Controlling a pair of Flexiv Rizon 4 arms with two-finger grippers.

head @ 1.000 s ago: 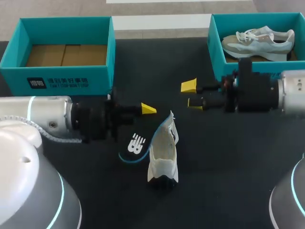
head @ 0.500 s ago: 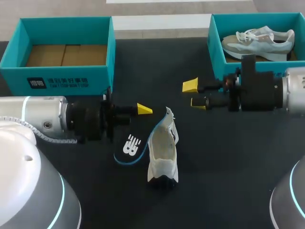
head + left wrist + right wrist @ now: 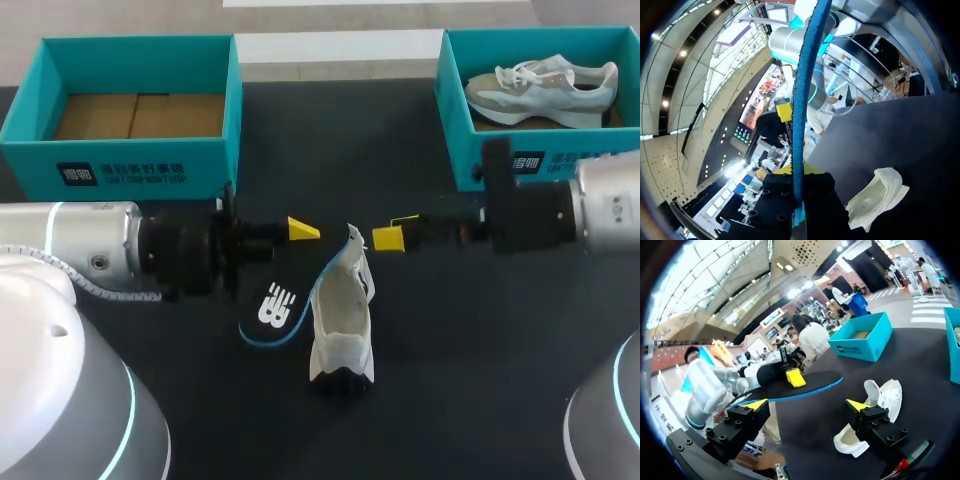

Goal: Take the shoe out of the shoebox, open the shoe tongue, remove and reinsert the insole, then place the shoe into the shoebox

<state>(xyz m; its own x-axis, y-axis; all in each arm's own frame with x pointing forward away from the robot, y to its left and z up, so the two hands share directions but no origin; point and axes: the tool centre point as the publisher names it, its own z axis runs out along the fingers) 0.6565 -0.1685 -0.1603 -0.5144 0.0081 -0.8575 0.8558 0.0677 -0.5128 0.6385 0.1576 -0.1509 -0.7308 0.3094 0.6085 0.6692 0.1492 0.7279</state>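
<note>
A white shoe [image 3: 340, 322] lies on the black table, also seen in the left wrist view [image 3: 877, 197] and the right wrist view [image 3: 875, 407]. My left gripper [image 3: 302, 229] is shut on the black, blue-edged insole [image 3: 272, 306] and holds it above the table, left of the shoe. In its own view the insole [image 3: 802, 100] stands edge-on between the fingers of the left gripper [image 3: 794, 176]. My right gripper [image 3: 392, 236] hovers open just right of the shoe's tongue. From its wrist view the right gripper [image 3: 807, 405] faces the insole [image 3: 790, 388].
An empty teal shoebox [image 3: 130, 165] stands at the back left [image 3: 862, 337]. A second teal shoebox [image 3: 455, 110] at the back right holds another pale shoe [image 3: 540, 85]. The table's near half bears only the shoe.
My right gripper has turned at the wrist and moved left and nearer, closing in on the shoe's tongue. The left arm drew the insole slightly left, then kept still.
</note>
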